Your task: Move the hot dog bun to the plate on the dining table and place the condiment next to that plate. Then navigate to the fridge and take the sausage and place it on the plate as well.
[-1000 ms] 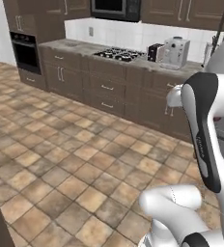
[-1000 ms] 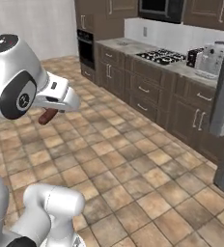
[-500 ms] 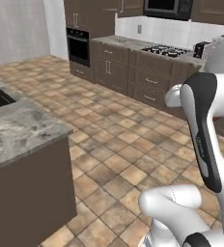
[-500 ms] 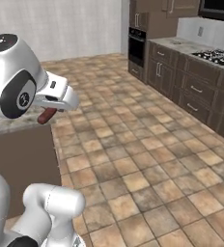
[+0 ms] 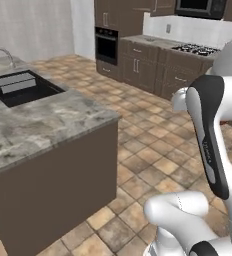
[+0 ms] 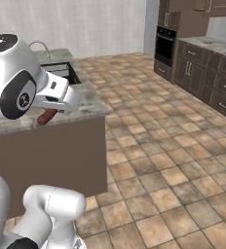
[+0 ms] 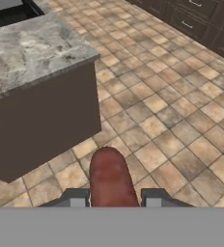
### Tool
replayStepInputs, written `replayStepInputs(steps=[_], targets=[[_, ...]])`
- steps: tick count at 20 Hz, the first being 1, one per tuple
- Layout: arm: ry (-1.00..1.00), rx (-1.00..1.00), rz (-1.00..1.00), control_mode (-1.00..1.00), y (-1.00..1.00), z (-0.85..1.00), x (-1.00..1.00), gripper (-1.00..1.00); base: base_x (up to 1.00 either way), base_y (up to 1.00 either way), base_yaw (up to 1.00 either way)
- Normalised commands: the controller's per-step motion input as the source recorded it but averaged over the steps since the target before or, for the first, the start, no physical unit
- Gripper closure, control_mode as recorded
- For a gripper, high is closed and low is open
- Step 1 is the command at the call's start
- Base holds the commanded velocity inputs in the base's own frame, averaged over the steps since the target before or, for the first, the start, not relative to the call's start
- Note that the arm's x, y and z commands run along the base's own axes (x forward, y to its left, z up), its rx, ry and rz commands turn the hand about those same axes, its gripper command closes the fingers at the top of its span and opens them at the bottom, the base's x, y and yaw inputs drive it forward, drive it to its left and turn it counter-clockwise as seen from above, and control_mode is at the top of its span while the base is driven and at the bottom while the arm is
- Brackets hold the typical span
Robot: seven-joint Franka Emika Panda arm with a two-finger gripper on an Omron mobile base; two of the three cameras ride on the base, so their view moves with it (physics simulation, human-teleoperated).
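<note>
Pincer (image 7: 111, 200) pinching sausage (image 7: 110, 179), dark-red rod poking forward between fingertips; seen also under hand in right base view, above near tabletop edge. Dining table (image 5: 48, 117) left, sink (image 5: 23, 87) far end; plate, bun, condiment out of sight. Risks: thin round rod likely slips or pivots in narrow pinch if base jolts; drop lands on floor (image 7: 181, 111); low hand could clip tabletop corner; plate position unknown, misplacement possible.

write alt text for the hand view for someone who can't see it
A dark-red sausage sticks out between the gripper fingertips, held above brown floor tiles. The corner of the marble-topped dining table with its brown base sits at upper left.
</note>
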Motion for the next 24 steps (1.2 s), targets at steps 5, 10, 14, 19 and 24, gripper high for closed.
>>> replayStepInputs(steps=[5, 10, 14, 19, 24], targets=[[0.0, 0.0, 0.0, 1.0, 0.0, 0.0, 0.0, 1.0, -0.46, 1.0, 0.05], [0.0, 0.0, 0.0, 1.0, 0.0, 0.0, 0.0, 1.0, -0.21, 1.0, -0.02], [0.0, 0.0, 0.0, 1.0, 0.0, 0.0, 0.0, 1.0, -0.04, 1.0, -0.09], [0.0, 0.0, 0.0, 1.0, 0.0, 0.0, 0.0, 1.0, 0.0, 1.0, -0.15], [0.0, 0.0, 0.0, 1.0, 0.0, 0.0, 0.0, 1.0, 0.03, 1.0, -0.21]])
